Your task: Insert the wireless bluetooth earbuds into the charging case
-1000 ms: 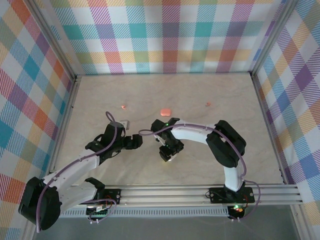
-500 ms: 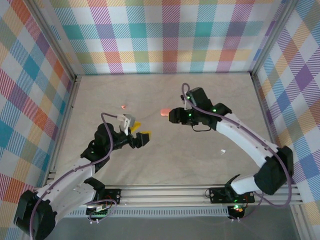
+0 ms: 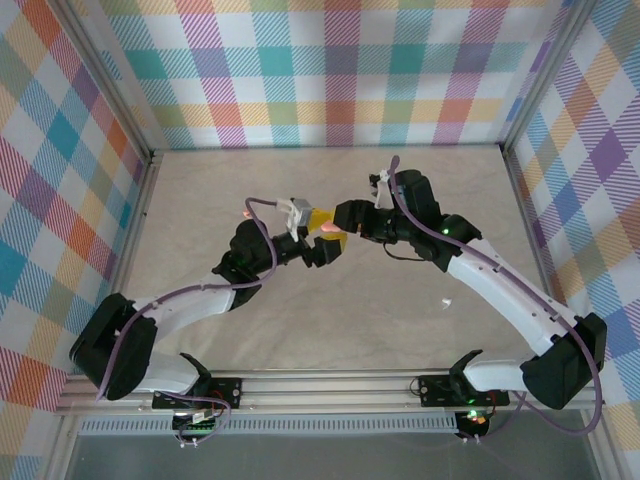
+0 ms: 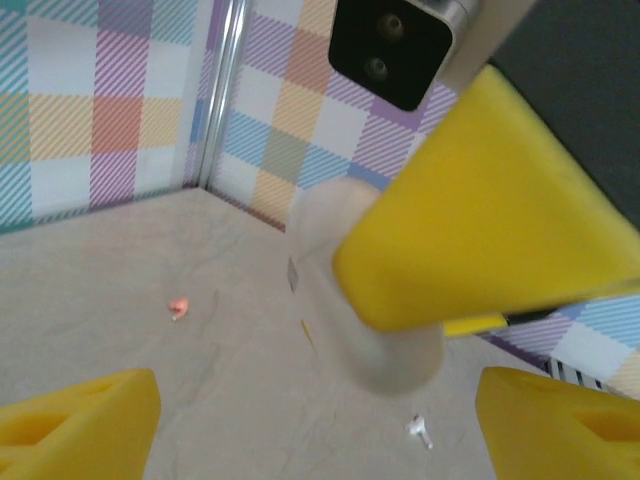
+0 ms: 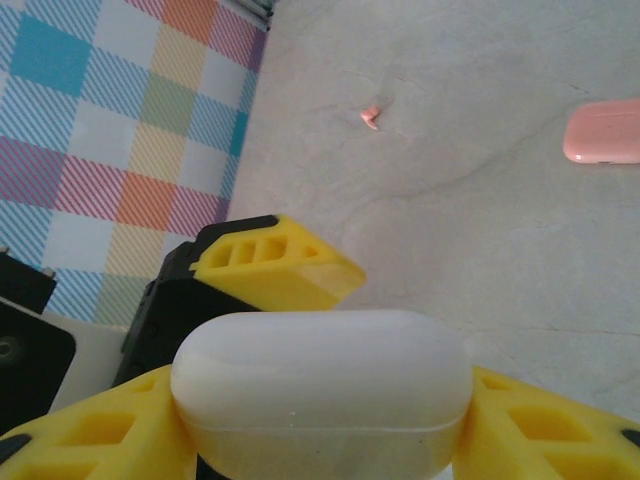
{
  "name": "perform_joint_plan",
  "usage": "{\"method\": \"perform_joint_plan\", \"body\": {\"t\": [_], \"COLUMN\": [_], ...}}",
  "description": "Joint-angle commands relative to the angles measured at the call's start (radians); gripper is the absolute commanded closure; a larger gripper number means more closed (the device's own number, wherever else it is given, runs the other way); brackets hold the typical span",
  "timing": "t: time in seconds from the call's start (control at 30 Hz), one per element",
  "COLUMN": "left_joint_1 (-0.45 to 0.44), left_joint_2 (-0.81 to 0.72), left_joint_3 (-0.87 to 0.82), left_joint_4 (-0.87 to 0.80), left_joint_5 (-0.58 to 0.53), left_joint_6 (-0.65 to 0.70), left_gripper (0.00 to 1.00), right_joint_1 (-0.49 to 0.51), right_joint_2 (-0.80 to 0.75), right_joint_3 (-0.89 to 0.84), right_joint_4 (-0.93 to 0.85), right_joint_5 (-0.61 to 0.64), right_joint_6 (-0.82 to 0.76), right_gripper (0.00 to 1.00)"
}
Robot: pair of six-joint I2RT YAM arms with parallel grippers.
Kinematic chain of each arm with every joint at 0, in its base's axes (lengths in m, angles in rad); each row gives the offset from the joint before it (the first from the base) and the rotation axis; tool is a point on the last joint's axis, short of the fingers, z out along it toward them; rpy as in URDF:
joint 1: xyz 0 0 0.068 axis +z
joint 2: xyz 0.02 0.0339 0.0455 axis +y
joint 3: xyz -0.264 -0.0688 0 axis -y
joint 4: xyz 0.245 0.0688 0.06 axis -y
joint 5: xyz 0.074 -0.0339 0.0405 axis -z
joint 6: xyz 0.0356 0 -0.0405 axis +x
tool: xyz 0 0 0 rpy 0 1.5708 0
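Note:
The salmon-pink charging case (image 5: 603,130) lies shut on the table, and in the top view the charging case (image 3: 328,229) peeks out between the two grippers. One pink earbud (image 3: 247,212) lies to its left and shows as a speck (image 5: 371,117) in the right wrist view. Another pink earbud (image 4: 178,307) shows in the left wrist view. My right gripper (image 3: 345,217) is shut on a white rounded case (image 5: 320,390). My left gripper (image 3: 322,248) is open, its fingers (image 4: 80,425) spread wide just in front of that white case (image 4: 365,300).
A small white earbud (image 3: 446,302) lies on the table to the right, also seen as the white earbud (image 4: 420,431) from the left wrist. Plaid walls (image 3: 330,70) close in the back and both sides. A metal rail (image 3: 400,385) runs along the near edge.
My left gripper has swung up and to the right from the left side, meeting the right gripper over the pink case. The right gripper has moved toward the far wall, still holding the white case.

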Motion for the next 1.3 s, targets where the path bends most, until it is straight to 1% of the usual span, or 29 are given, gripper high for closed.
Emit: {"method": "perform_joint_plan", "body": {"t": [0.0,0.07,0.23,0.43,0.5,0.53,0.6,0.67,0.77,0.87,0.97,1.13,1.27], "left_joint_1": [-0.013,-0.016,-0.018,-0.019,-0.019,-0.019,-0.019,-0.018,-0.015,-0.015,-0.015,-0.015,-0.015], "left_joint_2": [0.030,0.047,0.077,0.088,0.087,0.084,0.076,0.064,0.044,0.037,0.042,0.064,0.077], "left_joint_3": [0.043,0.056,0.085,0.133,0.148,0.149,0.142,0.132,0.128,0.130,0.139,0.174,0.193], "left_joint_4": [0.141,0.141,0.147,0.070,0.028,0.017,0.006,0.000,-0.027,-0.037,-0.024,-0.007,-0.010], "left_joint_5": [-0.027,-0.021,-0.002,0.044,0.051,0.050,0.039,0.033,0.041,0.061,0.084,0.140,0.171], "left_joint_6": [-0.024,-0.023,-0.028,-0.022,-0.015,-0.012,-0.004,0.004,0.030,0.055,0.059,0.037,0.020], "left_gripper": [0.19,0.23,0.39,0.67,0.76,0.78,0.81,0.81,0.83,0.84,0.85,0.86,0.86], "right_joint_1": [-0.008,-0.010,-0.013,-0.016,-0.020,-0.024,-0.045,-0.091,-0.159,-0.174,-0.174,-0.173,-0.172], "right_joint_2": [-0.024,-0.029,-0.032,-0.043,-0.046,-0.049,-0.057,-0.068,-0.077,-0.067,-0.057,-0.051,-0.038], "right_joint_3": [-0.009,-0.013,-0.016,-0.034,-0.030,-0.026,-0.011,-0.004,0.001,0.019,-0.003,-0.039,-0.037], "right_joint_4": [0.070,0.083,0.086,0.083,0.078,0.072,0.063,0.060,0.066,0.048,0.089,0.119,0.099], "right_joint_5": [-0.047,-0.059,-0.070,-0.054,-0.059,-0.062,-0.090,-0.147,-0.264,-0.335,-0.393,-0.415,-0.419], "right_joint_6": [0.053,0.069,0.078,0.079,0.074,0.071,0.065,0.080,0.110,0.122,0.153,0.160,0.137], "right_gripper": [0.48,0.47,0.47,0.46,0.43,0.40,0.29,0.21,0.15,0.13,0.13,0.12,0.11]}}
